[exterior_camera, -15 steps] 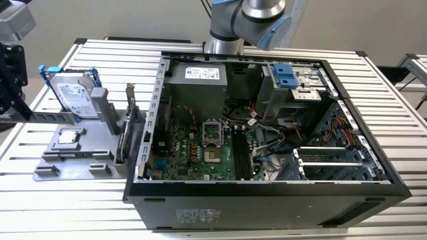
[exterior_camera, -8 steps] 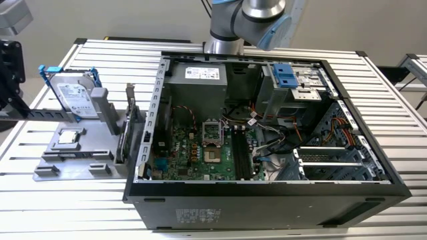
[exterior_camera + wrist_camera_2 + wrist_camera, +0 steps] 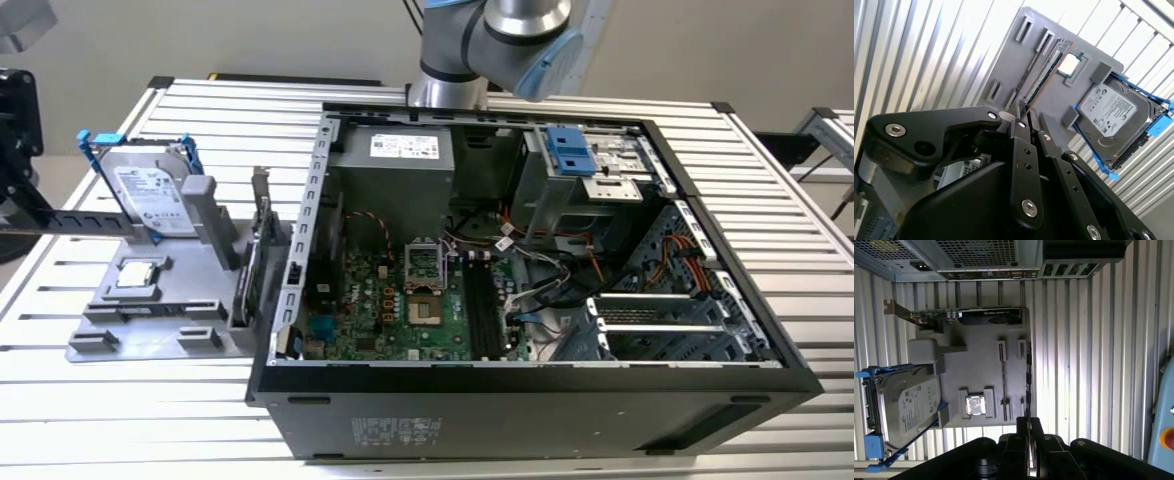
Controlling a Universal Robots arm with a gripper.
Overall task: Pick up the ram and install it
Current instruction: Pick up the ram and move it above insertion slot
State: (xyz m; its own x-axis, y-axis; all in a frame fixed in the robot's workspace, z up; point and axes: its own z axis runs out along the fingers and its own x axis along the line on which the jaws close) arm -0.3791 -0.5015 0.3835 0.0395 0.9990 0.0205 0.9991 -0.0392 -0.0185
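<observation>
Ram [image 3: 1046, 70] held in the end effector, above the gray holder [image 3: 1011, 62].

In the second wrist view the ram is held between the fingers above the holder, near a small square processor chip [image 3: 1069, 65]. The end effector hangs over the holder, closed on the ram. A hard drive [image 3: 1114, 117] in a blue frame leans on the same holder. In the exterior view the holder sits on the slatted desk [image 3: 134, 420] beside the open computer case [image 3: 534, 400].
</observation>
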